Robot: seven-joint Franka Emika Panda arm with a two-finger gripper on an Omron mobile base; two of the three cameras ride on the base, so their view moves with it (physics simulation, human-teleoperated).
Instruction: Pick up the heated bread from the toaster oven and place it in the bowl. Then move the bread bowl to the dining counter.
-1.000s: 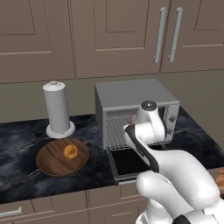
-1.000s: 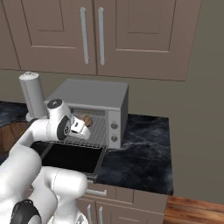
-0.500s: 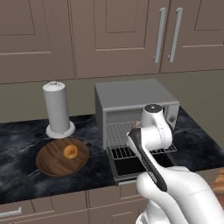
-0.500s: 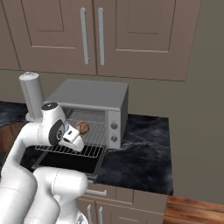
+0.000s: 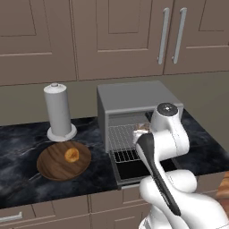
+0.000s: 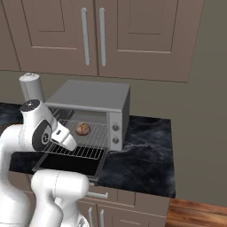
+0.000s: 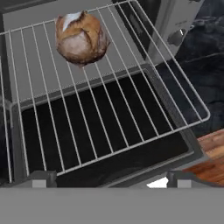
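End effector [image 7: 109, 177] was open and empty, low in hand view; bread [image 7: 82, 38] sat upper left on pulled-out rack [image 7: 131, 109] of toaster oven [image 6: 95, 99]

Toaster oven [image 5: 134, 107] frame centre on tabletop [image 5: 22, 143], door down. Bread [image 7: 82, 38] on pulled-out rack [image 7: 109, 109], upper left in hand view. Bowl [image 5: 56, 166] lower left, pastry [image 5: 71, 154] inside; cylinder [image 5: 58, 112] behind bowl.

The arm [image 5: 161, 134] hides most of the bread [image 5: 142, 128] in the left base view.
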